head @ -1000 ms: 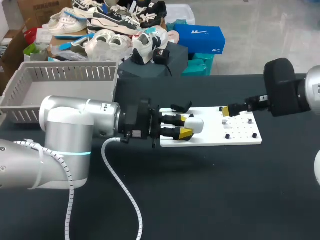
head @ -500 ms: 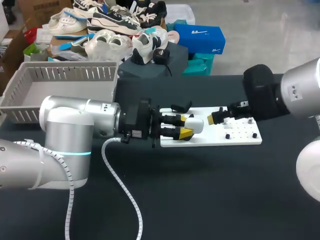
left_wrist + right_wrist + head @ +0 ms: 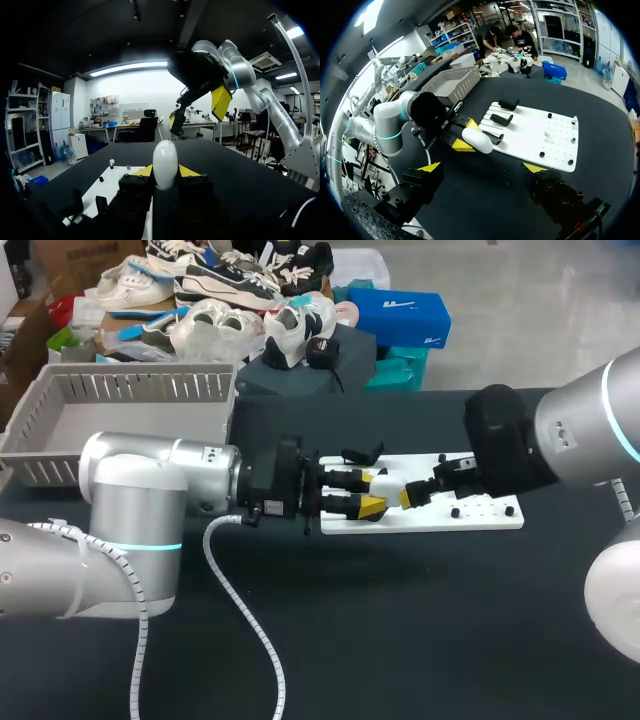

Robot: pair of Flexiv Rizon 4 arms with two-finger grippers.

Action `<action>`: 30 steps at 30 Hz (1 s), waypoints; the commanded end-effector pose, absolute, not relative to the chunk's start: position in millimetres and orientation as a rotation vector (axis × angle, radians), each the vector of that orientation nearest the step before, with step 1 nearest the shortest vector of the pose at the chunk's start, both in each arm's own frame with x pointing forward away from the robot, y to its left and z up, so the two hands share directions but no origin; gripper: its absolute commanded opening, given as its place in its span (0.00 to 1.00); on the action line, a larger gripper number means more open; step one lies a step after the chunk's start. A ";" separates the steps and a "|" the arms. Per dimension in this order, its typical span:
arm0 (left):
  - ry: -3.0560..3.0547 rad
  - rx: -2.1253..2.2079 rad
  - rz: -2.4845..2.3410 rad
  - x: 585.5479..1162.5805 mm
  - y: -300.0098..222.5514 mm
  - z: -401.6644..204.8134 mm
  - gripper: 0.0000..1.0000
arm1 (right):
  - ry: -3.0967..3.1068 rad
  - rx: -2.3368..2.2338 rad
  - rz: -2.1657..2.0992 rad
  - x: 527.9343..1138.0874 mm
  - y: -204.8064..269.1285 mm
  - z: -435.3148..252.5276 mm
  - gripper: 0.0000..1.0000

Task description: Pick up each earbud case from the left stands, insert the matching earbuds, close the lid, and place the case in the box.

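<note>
A white earbud case (image 3: 388, 489) is held level over the left end of the white board (image 3: 470, 518), and my left gripper (image 3: 368, 494) is shut on it. In the left wrist view the closed case (image 3: 165, 164) stands up between the yellow tips. My right gripper (image 3: 415, 490) is open just to the right of the case, not touching it. From the right wrist view, the case (image 3: 477, 141) lies ahead of the wide-open right gripper (image 3: 483, 168). Black stands (image 3: 502, 120) sit at the board's left end.
A grey slatted basket (image 3: 120, 420) stands at the table's back left. Small black pegs (image 3: 455, 512) dot the right half of the board. A white cable (image 3: 245, 610) trails from my left arm across the dark tabletop in front.
My right arm has swung left across the board, bringing its open gripper from the board's right end up close to the case. The left arm and the case have kept still.
</note>
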State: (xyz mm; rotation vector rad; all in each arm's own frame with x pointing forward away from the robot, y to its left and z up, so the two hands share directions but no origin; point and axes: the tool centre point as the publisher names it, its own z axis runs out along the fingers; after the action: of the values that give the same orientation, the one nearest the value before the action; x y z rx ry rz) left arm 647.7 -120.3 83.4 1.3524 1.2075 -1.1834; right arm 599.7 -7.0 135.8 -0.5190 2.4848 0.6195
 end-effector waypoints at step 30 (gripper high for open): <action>1.182 1.324 -1.189 649.5 -120.1 83.0 0.00 | 2.551 -0.488 0.532 631.2 0.1 106.9 1.00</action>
State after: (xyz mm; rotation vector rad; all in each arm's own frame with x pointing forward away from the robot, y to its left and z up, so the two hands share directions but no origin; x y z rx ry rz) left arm 649.9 -119.4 83.9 1.3277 1.1826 -1.1925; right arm 625.5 -2.6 108.4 -0.4867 2.5444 0.5357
